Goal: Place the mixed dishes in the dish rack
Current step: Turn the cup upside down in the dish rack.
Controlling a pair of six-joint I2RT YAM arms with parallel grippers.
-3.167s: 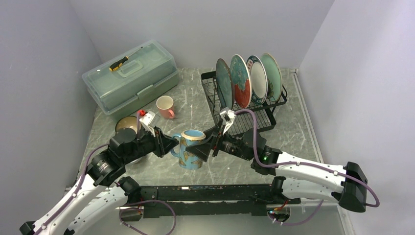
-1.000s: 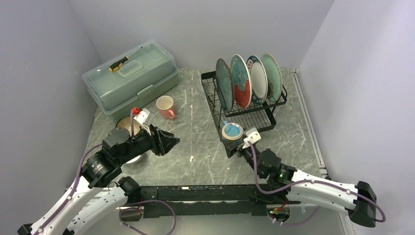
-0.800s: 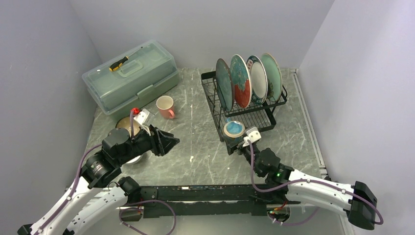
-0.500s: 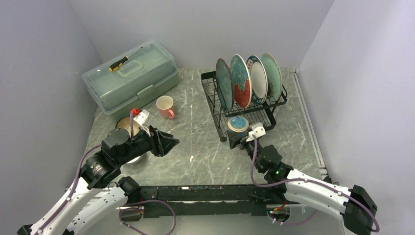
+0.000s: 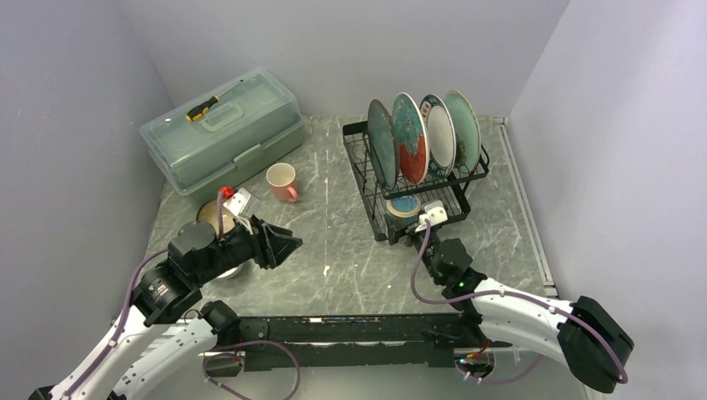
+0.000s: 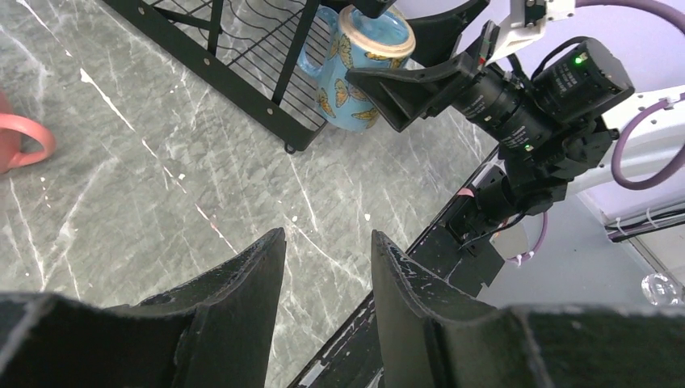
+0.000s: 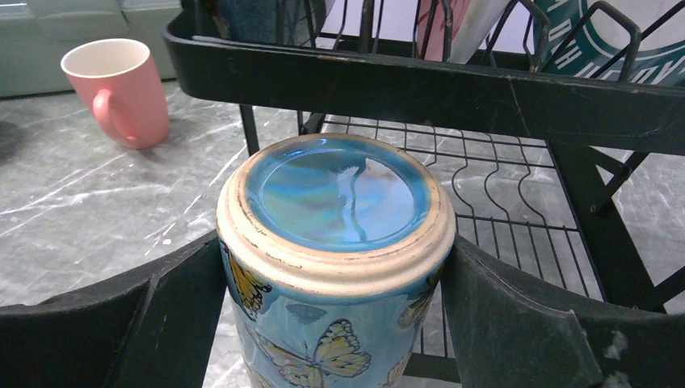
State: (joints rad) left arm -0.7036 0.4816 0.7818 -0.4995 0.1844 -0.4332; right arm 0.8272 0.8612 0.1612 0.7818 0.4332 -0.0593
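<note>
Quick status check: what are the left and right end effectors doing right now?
Left end effector: open, holding nothing.
Right end effector: closed on the blue mug.

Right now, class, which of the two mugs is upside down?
The blue butterfly mug, gripped base-up by the right fingers at the rack. The pink mug stands upright on the table, mouth facing up.

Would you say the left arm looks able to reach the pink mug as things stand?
Probably yes: the left pincer is open and empty, and nothing stands between it and the pink mug.
</note>
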